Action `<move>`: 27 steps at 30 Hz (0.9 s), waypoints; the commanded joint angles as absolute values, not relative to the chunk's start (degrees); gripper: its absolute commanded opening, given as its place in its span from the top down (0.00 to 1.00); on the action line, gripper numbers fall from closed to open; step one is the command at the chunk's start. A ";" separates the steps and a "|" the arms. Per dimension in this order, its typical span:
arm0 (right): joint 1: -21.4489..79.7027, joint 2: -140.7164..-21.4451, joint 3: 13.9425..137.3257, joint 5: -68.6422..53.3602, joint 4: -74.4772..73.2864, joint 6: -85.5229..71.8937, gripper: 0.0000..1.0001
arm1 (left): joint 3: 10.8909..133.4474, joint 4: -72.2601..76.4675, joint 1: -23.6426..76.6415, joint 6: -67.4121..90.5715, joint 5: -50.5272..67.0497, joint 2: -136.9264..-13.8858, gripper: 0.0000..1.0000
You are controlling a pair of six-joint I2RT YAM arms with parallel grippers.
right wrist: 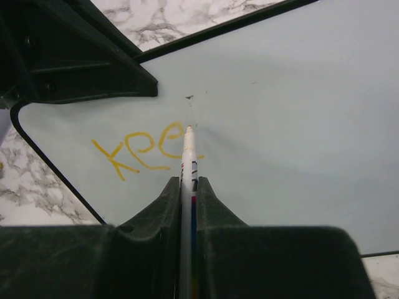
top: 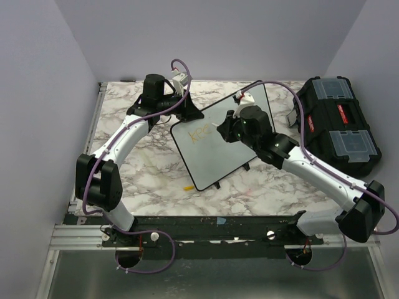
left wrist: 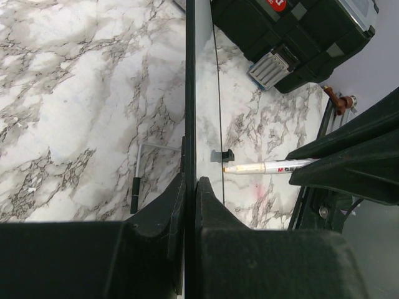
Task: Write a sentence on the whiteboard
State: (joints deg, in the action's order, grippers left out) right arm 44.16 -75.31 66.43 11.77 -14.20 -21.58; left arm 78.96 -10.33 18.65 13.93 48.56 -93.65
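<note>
— Where are the right fingers (right wrist: pixel 215 207) sitting?
— I'm seeing them pinching the marker (right wrist: pixel 187 163). Its long axis is running straight out from them, and the tip is hovering off the whiteboard (right wrist: pixel 293 93) just past the third orange letter of the sentence (right wrist: pixel 140 151).
— And the next stroke?
— I'm judging that the blank board is lying to the right of the tip along that line. The right arm (top: pixel 312 167) is reaching in across the counter (top: pixel 149 177), wrist turned toward the propped-up board.
— The left?
— The left fingers (left wrist: pixel 163 215) are clamping the board's rim edge-on.
</note>
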 commanded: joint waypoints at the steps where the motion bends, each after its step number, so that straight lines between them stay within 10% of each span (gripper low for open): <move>1: 44.31 -76.51 69.23 14.39 -12.14 -22.03 0.99 | 76.44 -10.09 20.56 6.56 47.81 -95.01 1.00; 27: 44.34 -78.80 66.35 15.73 -12.08 -23.01 0.99 | 76.02 -9.81 20.39 6.60 49.07 -94.35 1.00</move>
